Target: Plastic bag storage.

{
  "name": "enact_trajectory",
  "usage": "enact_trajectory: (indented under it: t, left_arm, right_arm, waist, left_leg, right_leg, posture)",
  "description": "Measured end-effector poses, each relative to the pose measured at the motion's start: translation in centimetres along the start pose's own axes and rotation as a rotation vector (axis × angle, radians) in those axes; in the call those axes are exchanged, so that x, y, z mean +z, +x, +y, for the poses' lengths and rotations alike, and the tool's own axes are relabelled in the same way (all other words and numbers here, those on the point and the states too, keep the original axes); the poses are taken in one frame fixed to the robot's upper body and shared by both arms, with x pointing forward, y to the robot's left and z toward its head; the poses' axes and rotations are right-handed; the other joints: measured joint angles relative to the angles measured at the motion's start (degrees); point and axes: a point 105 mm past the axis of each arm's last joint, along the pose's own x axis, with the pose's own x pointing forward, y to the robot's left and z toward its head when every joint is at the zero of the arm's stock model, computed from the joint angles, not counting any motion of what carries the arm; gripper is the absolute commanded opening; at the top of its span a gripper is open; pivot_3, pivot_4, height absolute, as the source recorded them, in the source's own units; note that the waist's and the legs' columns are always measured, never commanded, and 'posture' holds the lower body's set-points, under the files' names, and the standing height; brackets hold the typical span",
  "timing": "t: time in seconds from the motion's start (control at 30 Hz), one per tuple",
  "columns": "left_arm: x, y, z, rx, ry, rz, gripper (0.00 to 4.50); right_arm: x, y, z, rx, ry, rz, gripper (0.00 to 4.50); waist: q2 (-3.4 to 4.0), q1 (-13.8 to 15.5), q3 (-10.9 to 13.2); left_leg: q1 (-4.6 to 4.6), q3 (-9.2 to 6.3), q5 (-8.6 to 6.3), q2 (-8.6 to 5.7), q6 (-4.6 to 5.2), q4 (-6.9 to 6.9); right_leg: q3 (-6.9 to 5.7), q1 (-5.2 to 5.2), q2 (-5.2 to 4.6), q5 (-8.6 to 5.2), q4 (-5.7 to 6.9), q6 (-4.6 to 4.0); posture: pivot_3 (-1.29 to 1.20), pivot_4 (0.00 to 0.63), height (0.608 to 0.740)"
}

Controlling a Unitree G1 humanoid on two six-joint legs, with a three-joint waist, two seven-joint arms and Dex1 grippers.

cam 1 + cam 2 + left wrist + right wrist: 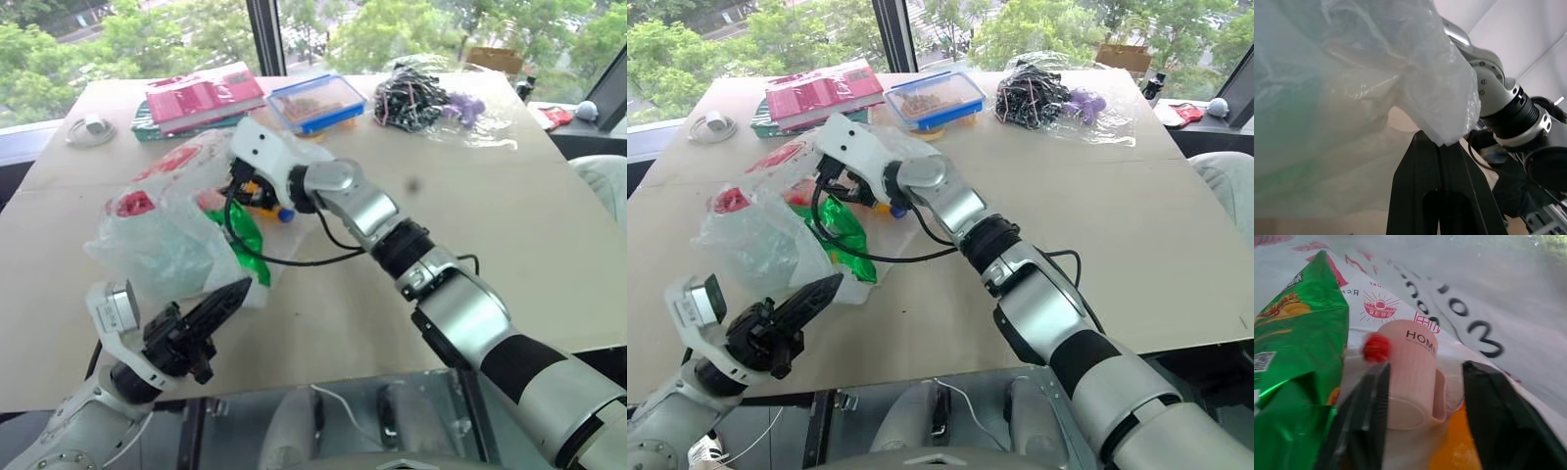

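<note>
The plastic bag (162, 225), crinkly white film with red print, lies on the left half of the table (509, 225). My left gripper (235, 294) is at the bag's near edge, and in the left wrist view its fingers (1425, 186) are shut with a fold of film pinched at their tips. My right gripper (1425, 368) reaches across into the bag's mouth. It is open, and a pink cup (1410, 367) stands between its fingers. A green snack packet (245, 240) lies in the bag beside the cup.
At the table's far side lie a pink book on a green one, a blue-lidded clear box (315, 101) and a clear wrap of dark cables and purple things (421, 98). A white coiled cable (90, 129) sits far left. The table's front edge runs just below my left gripper.
</note>
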Motion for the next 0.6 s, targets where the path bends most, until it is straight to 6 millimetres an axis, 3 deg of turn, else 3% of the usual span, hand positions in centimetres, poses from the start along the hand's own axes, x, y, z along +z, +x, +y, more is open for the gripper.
enact_trajectory:
  t: [0.1,0.3,0.4,0.6]
  left_arm:
    - [0.6,0.9,-0.1,-0.005,-0.002,-0.026,0.00]
    - [1.8,2.4,-0.2,-0.017,0.003,-0.047,0.00]
    - [2.2,3.1,0.0,-0.034,-0.002,-0.042,0.00]
    - [2.0,4.1,0.2,-0.052,-0.021,-0.032,0.00]
  right_arm:
    - [0.9,-1.9,-0.1,-0.004,-0.012,-0.079,3.61]
    - [-1.5,-9.1,-0.7,-0.034,0.038,0.002,3.61]
    - [-1.9,-11.5,-0.7,-0.073,0.096,0.044,3.61]
    - [-3.8,-11.5,-2.7,-0.210,0.230,0.087,3.61]
  waist:
    - [-0.01,0.13,-0.01]
    - [0.00,0.60,0.00]
    - [0.03,0.06,0.01]
    - [0.02,-0.16,0.01]
  left_leg:
    - [-0.01,-0.11,0.00,0.00,0.00,-0.02]
    - [-0.06,-0.17,0.01,-0.11,0.02,0.02]
    - [0.04,-0.10,0.02,-0.08,0.03,0.02]
    - [0.14,-0.06,0.03,-0.06,0.01,0.05]
  right_leg:
    - [-0.08,0.01,-0.01,0.00,0.02,0.00]
    - [-0.16,0.02,-0.11,0.01,0.04,0.01]
    - [-0.05,0.03,0.09,0.01,0.09,0.01]
    - [0.07,0.04,0.38,0.02,0.17,-0.03]
  posture:
    - [0.00,0.150,0.740]
    - [0.00,0.150,0.740]
    - [0.00,0.150,0.740]
    - [0.00,0.150,0.740]
